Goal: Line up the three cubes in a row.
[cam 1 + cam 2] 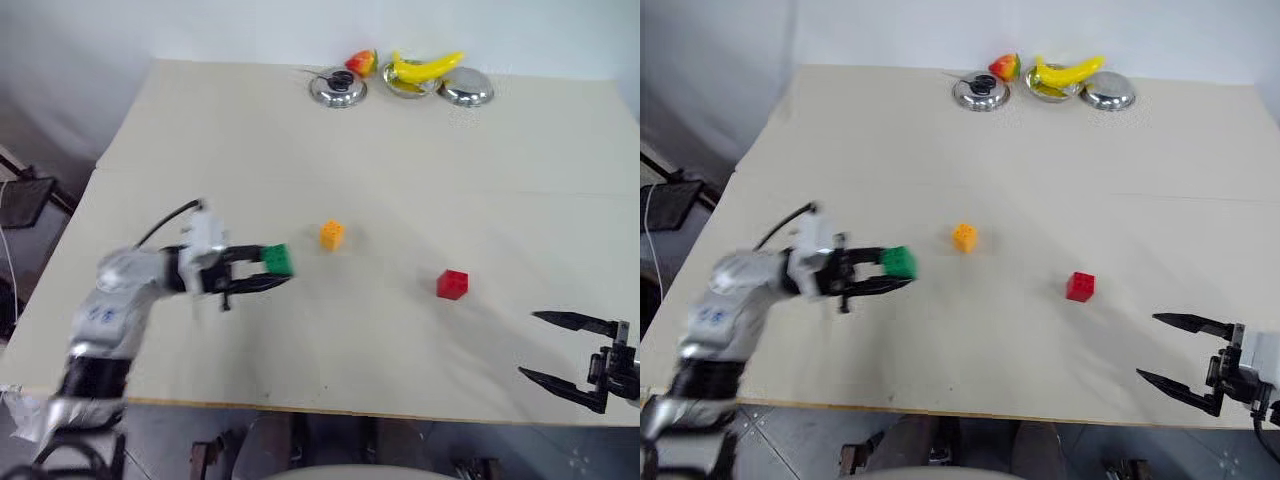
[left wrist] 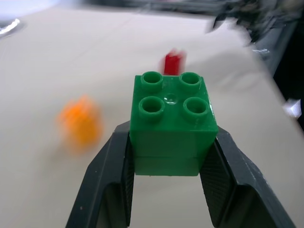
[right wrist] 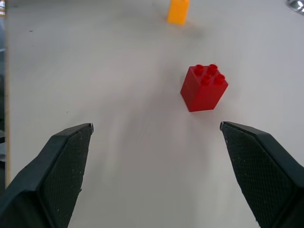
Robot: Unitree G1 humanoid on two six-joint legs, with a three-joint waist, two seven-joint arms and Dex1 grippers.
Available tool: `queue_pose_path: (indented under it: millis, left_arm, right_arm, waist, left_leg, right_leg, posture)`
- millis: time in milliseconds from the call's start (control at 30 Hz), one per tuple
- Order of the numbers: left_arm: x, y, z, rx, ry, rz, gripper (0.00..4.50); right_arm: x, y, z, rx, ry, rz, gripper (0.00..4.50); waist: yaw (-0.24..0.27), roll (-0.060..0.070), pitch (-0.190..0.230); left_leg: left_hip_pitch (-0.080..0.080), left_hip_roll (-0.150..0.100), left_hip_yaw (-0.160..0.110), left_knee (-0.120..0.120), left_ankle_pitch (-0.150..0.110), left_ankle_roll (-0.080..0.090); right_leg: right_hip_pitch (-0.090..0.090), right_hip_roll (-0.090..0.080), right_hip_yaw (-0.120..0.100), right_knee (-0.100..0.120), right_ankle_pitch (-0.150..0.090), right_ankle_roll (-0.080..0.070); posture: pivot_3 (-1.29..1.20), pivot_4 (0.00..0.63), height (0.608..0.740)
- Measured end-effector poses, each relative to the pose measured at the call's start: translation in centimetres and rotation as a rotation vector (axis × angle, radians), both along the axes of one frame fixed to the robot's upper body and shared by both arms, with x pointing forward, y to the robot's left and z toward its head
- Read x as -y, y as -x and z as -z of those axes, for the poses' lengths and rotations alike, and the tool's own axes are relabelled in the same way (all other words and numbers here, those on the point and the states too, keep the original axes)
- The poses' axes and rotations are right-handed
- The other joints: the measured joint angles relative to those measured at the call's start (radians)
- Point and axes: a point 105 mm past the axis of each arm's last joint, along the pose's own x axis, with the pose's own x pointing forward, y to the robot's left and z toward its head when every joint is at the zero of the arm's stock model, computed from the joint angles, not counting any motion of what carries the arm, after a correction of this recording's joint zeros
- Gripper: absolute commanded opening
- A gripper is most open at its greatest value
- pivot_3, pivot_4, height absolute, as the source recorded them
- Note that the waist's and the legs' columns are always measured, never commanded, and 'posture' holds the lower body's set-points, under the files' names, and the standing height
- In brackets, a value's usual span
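Green cube (image 2: 172,118) sits studs-up, clamped in left claw (image 1: 268,271).

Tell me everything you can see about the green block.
The green block is a small toy brick of glossy plastic with four round studs on top, standing upright. The left gripper is shut on it, its two black fingers pressing the block's opposite sides. It sits above the table, lifted clear of it as far as I can tell, left of the orange block, which it doesn't touch.

Glossy plastic green cube (image 2: 173,123) — matt table (image 1: 400,150), shiny steel bowls (image 1: 338,90).
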Motion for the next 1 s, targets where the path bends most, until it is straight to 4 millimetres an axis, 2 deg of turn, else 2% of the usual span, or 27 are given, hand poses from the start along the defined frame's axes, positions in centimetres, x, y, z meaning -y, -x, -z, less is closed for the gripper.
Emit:
queue_pose_path:
  millis: [67, 167, 300, 533, 767, 1000]
  left_arm:
    - [3.1, 0.3, 0.3, -0.001, -0.03, 0.109, 1.5]
    - [6.1, -0.8, 1.8, -0.041, -0.09, 0.14, 1.5]
    - [10.0, -1.7, 3.5, -0.047, -0.171, 0.152, 1.5]
    - [9.7, -3.2, 6.7, -0.092, -0.277, 0.099, 1.5]
    - [9.1, -4.3, 6.4, -0.042, -0.297, 0.066, 1.5]
    - [8.9, -4.6, 6.4, -0.03, -0.285, 0.048, 1.5]
  right_arm:
    - [-0.3, 0.0, -0.5, 0.023, 0.009, 0.001, 4.5]
    - [-0.6, 0.2, -0.7, 0.027, -0.012, 0.036, 4.5]
    - [-2.2, -0.1, -2.0, 0.08, -0.029, 0.024, 4.5]
    - [-2.6, 0.5, -2.0, 0.071, -0.063, 0.063, 4.5]
    - [-2.0, 0.5, -2.5, 0.111, -0.118, 0.142, 4.5]
    - [-0.7, 2.0, -0.8, 0.038, -0.095, 0.195, 4.5]
  waist:
    - [-0.01, 0.0, 0.0]
    - [-0.024, -0.001, 0.0]
    - [-0.026, -0.003, 0.002]
    - [-0.021, -0.003, 0.002]
    - [-0.022, -0.003, 0.002]
    - [-0.023, -0.003, 0.002]
  left_leg:
    - [0.001, 0.0, 0.002, 0.0, -0.001, 0.0]
    - [0.0, 0.001, 0.002, -0.002, -0.001, 0.0]
    - [0.0, 0.002, 0.002, -0.001, 0.0, 0.0]
    - [-0.003, 0.005, 0.001, 0.001, -0.001, 0.001]
    - [-0.005, 0.005, -0.003, 0.006, -0.001, 0.002]
    - [-0.005, 0.005, -0.003, 0.006, -0.001, 0.002]
  right_leg:
    - [0.0, 0.0, 0.002, -0.001, 0.0, 0.001]
    - [-0.001, 0.002, 0.0, -0.003, 0.0, 0.001]
    - [-0.002, 0.002, 0.001, -0.003, 0.0, 0.001]
    - [-0.003, 0.0, 0.001, -0.002, 0.0, 0.001]
    - [-0.003, -0.001, -0.001, 0.0, 0.001, 0.001]
    - [-0.002, -0.001, -0.001, 0.0, 0.001, 0.001]
  posture:
    - [0.0, 0.15, 0.74]
    - [0.0, 0.15, 0.74]
    - [0.0, 0.15, 0.74]
    - [0.0, 0.15, 0.74]
    - [0.0, 0.15, 0.74]
    - [0.0, 0.15, 0.74]
